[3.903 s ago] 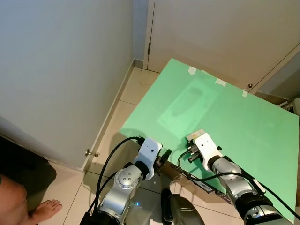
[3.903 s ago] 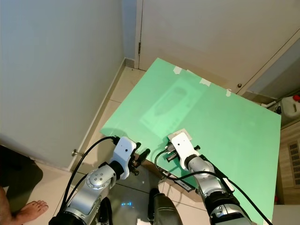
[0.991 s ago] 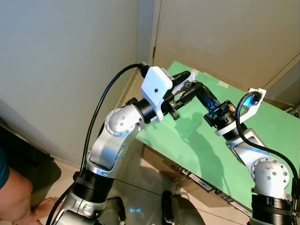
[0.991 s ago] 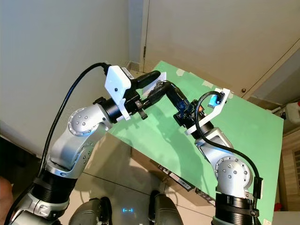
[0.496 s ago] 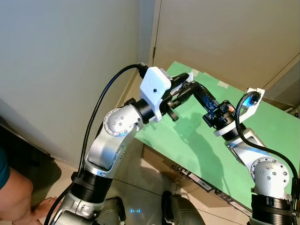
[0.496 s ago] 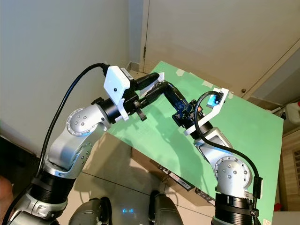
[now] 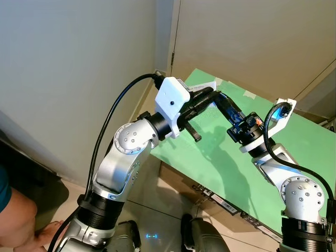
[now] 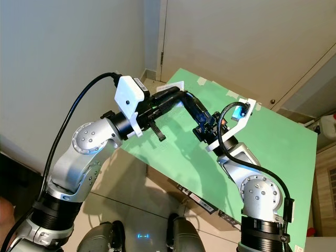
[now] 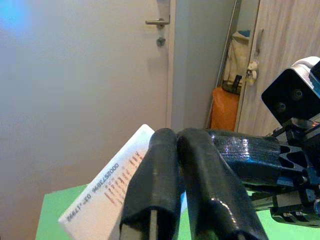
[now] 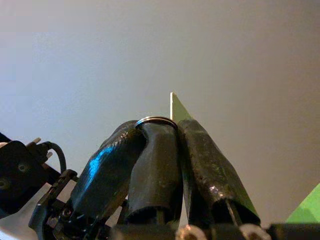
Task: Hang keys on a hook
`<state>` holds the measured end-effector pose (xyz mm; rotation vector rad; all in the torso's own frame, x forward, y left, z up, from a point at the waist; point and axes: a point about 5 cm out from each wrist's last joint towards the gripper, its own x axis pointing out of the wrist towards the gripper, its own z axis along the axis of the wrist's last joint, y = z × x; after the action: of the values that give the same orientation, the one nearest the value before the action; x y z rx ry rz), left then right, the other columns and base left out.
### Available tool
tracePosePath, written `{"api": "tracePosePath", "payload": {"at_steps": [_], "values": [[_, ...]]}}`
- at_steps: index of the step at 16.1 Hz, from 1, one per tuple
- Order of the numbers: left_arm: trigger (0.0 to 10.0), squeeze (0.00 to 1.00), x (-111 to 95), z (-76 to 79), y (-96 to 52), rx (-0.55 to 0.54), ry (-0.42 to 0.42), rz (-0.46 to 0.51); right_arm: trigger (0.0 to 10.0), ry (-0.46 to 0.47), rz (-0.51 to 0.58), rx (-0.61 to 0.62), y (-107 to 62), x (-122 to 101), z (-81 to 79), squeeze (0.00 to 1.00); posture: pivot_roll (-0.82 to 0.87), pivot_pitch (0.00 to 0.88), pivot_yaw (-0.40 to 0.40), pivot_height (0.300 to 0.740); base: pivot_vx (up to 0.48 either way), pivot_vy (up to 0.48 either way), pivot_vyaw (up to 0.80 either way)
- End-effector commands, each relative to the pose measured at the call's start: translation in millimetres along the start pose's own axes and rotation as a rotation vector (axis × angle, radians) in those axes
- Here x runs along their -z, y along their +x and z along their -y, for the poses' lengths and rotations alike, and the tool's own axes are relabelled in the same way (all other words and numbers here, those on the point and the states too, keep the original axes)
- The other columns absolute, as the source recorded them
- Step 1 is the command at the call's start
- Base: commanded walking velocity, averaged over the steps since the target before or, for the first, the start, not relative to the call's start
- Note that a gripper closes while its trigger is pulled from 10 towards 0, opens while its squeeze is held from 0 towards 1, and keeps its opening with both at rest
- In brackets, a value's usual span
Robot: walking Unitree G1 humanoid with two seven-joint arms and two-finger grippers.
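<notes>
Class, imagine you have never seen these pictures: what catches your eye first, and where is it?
Two silver arms meet mid-picture above a slanted green board. The right gripper pinches a white printed card and, its tips against the left's, carries a metal key ring.

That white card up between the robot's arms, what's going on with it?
Both arms are raised over a green board. The right tool is shut on a white printed tag, with a metal key ring around one finger. The left tool meets it there. It looks like a handover of the keys; nothing is hung.
</notes>
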<state>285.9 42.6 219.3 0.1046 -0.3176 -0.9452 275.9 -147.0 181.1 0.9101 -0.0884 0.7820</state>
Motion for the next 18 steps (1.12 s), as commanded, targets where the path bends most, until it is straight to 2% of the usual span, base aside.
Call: {"api": "tracePosePath", "payload": {"at_steps": [1,10,11,12,13,14,15,18], "values": [[0.0,0.00,-5,4.8,0.6,0.018,0.006,0.013,0.0,-0.003,0.001,-0.014,-2.0,-3,-4.2,0.00,-0.07,0.167,-0.084,0.740,0.000,0.000,0.00],[0.0,0.00,-6,1.0,0.4,-0.005,0.007,0.018,0.0,-0.007,0.006,-0.011,-0.1,-3,-4.3,0.00,-0.07,0.168,-0.085,0.740,0.000,0.000,0.00],[0.0,0.00,-7,-0.4,0.3,-0.014,0.009,0.026,1.0,-0.026,0.007,-0.011,0.7,-3,-5.2,0.00,-0.07,0.171,-0.084,0.740,0.000,0.000,0.00],[0.0,0.00,-10,-3.2,0.3,-0.037,0.012,0.044,10.0,-0.088,0.001,-0.051,0.3,-2,-11.6,0.00,-0.07,0.171,-0.085,0.740,0.000,0.000,0.00],[0.0,0.00,-11,-4.2,0.1,-0.044,0.012,0.049,10.0,-0.096,0.005,-0.054,0.3,-2,-12.5,0.00,-0.07,0.172,-0.084,0.740,0.000,0.000,0.00],[0.0,0.00,-12,-5.9,0.0,-0.057,0.015,0.054,10.0,-0.078,0.014,-0.070,-0.1,-2,-14.3,1.00,-0.07,0.174,-0.086,0.740,0.000,0.000,0.00],[0.0,0.00,-13,-8.8,-0.5,-0.079,0.022,0.058,10.0,-0.049,0.029,-0.080,-0.7,-4,-15.3,1.00,-0.07,0.174,-0.086,0.740,0.000,0.000,0.00],[0.0,0.00,-14,-12.3,-1.2,-0.105,0.018,0.075,10.0,-0.054,0.032,-0.066,-2.8,-4,-13.4,1.00,-0.07,0.179,-0.088,0.740,0.000,0.000,0.00]]}}
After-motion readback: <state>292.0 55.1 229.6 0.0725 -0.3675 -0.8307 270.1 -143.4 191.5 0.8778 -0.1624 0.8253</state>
